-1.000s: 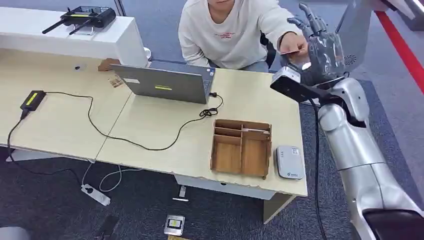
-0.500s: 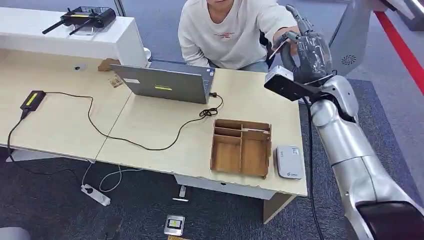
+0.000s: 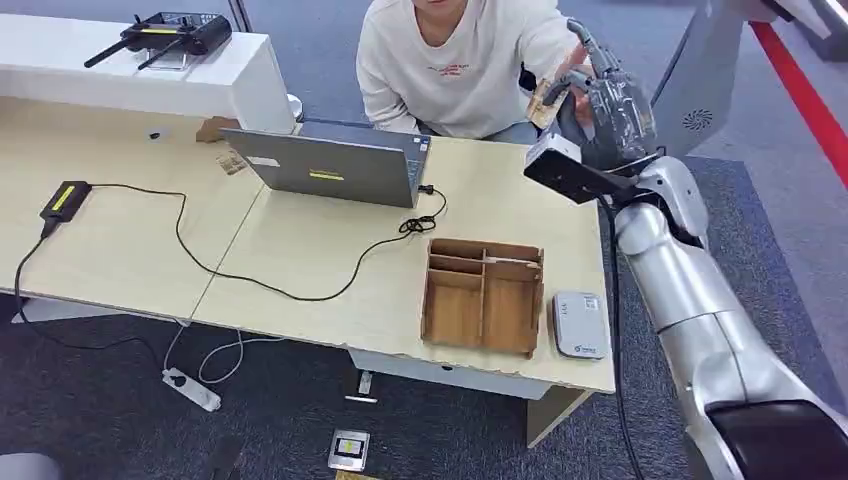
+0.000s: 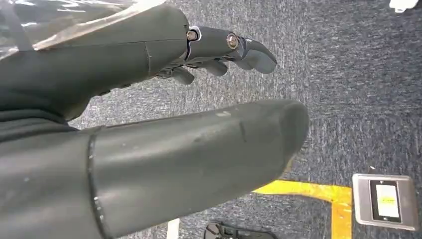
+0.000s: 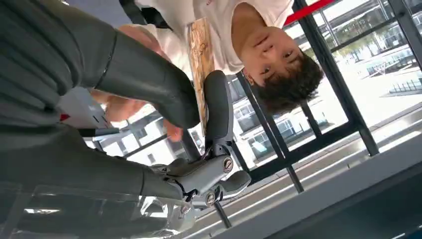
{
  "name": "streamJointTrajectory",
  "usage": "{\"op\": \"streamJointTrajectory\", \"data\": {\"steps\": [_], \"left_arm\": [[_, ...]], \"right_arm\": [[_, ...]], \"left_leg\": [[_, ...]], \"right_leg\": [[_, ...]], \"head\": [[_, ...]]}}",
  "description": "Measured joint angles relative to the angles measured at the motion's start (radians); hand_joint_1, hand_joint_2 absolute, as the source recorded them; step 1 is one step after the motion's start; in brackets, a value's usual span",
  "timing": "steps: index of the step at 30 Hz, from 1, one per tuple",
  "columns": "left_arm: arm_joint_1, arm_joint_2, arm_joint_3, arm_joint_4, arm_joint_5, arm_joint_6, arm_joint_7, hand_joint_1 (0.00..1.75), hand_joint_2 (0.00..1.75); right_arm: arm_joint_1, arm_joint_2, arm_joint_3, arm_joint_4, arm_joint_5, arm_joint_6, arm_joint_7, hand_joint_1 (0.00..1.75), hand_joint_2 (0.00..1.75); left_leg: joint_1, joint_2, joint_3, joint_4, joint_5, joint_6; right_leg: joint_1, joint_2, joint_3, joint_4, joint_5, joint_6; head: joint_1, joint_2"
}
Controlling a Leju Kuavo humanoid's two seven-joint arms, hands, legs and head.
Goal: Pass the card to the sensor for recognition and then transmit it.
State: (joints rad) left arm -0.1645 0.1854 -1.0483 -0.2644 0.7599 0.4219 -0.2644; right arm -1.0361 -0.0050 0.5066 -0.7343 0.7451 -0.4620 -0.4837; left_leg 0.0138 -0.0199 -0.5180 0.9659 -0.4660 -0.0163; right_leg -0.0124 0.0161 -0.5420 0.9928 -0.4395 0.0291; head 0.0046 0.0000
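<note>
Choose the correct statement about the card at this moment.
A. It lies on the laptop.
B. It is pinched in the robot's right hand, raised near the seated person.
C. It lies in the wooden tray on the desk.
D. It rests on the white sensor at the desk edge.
B: the card stands between the thumb and a finger of the right hand, held up in front of the person, well above the desk.

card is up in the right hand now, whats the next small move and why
Probably carry the card down and toward the white sensor at the desk's near right corner. The right hand pinches the card between thumb and a finger, raised by the person, whose own hand is close behind it, so first ease clear. The sensor lies bare beside the wooden tray.
</note>
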Motion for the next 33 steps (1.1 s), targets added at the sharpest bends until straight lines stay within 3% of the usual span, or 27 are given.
{"op": "streamJointTrajectory", "data": {"steps": [4, 9, 12, 14, 16, 25, 33], "left_arm": [[0.001, -0.005, 0.001, 0.003, 0.009, 0.01, 0.0, 0.0, 0.0], [0.004, -0.015, 0.009, 0.008, 0.034, 0.024, 0.007, 0.0, 0.0], [0.003, -0.016, 0.017, 0.001, 0.062, -0.017, 0.116, 0.0, 0.0], [0.006, -0.007, 0.019, -0.032, 0.064, 0.019, 0.182, 0.0, 0.0], [0.006, 0.002, 0.022, -0.054, 0.063, 0.042, 0.198, 0.0, 0.0], [0.003, 0.003, 0.032, -0.065, 0.071, 0.023, 0.146, 0.0, 0.0], [-0.004, -0.002, 0.047, -0.056, 0.065, 0.023, 0.137, 0.0, 0.0]], "right_arm": [[0.0, -0.001, 0.0, -0.003, -0.054, 0.054, 0.005, 1.75, 1.75], [0.003, -0.036, -0.007, -0.051, -0.122, 0.17, 0.058, 1.75, 1.75], [0.03, -0.081, -0.013, -0.117, -0.137, 0.245, 0.135, 1.75, 1.75], [0.058, -0.115, -0.022, -0.173, -0.139, 0.29, 0.186, 1.75, 1.75], [0.094, -0.15, -0.031, -0.218, -0.135, 0.317, 0.209, 1.75, 1.75], [0.287, -0.265, -0.064, -0.395, -0.076, 0.39, 0.261, 1.75, 1.75], [0.402, -0.311, -0.086, -0.486, -0.056, 0.427, 0.273, 1.75, 1.75]], "left_leg": [[0.0, 0.0, 0.0, 0.0, 0.0, 0.0], [0.0, 0.0, 0.001, 0.001, 0.0, 0.0], [0.0, 0.0, 0.001, 0.002, 0.0, 0.0], [0.0, 0.0, 0.001, 0.002, 0.0, 0.0], [0.0, 0.0, 0.001, 0.002, -0.001, 0.001], [0.0, 0.0, 0.001, 0.001, -0.001, 0.001], [0.0, 0.0, 0.001, 0.001, -0.001, 0.001]], "right_leg": [[0.0, 0.0, 0.0, 0.0, 0.0, 0.0], [0.0, 0.0, 0.0, 0.0, 0.0, 0.0], [0.0, 0.0, 0.0, 0.0, 0.0, 0.0], [0.0, 0.0, 0.0, 0.0, 0.0, 0.0], [0.0, 0.0, 0.0, -0.001, 0.0, 0.0], [0.0, 0.0, 0.001, -0.001, 0.0, 0.0], [0.0, 0.0, 0.001, -0.001, 0.0, 0.0]], "head": [[0.0, 0.0], [0.0, 0.0], [0.0, 0.0], [0.0, 0.0], [0.0, 0.0], [0.0, 0.0], [0.0, 0.0]]}}
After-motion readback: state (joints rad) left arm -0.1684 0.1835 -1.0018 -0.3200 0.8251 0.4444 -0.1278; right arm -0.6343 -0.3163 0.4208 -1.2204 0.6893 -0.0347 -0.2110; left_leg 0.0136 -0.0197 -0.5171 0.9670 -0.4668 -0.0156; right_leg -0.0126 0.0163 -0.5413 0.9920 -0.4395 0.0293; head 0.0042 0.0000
